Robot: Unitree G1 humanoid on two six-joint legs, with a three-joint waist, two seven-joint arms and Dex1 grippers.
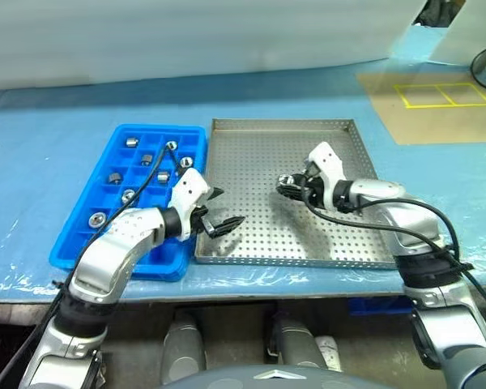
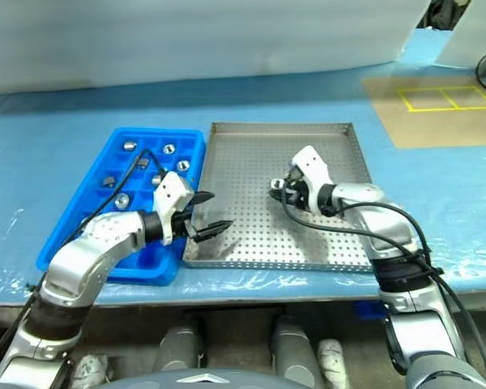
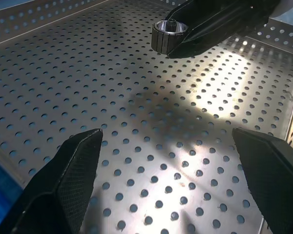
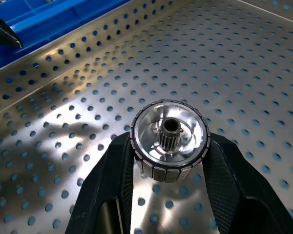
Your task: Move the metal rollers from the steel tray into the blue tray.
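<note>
Right wrist view: right gripper [image 4: 168,156] clamps one metal roller [image 4: 169,141] by its rim; left gripper [image 1: 219,212] gapes; jolting could drop it short of the blue tray [image 1: 81,235].

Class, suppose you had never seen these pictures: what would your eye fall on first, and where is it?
First, the roller clamped in the right end effector above the middle of the steel tray. Next, the bright blue tray to its left on the table, with several rollers already sitting in its compartments. The left end effector hangs open over the steel tray's near left corner.
</note>
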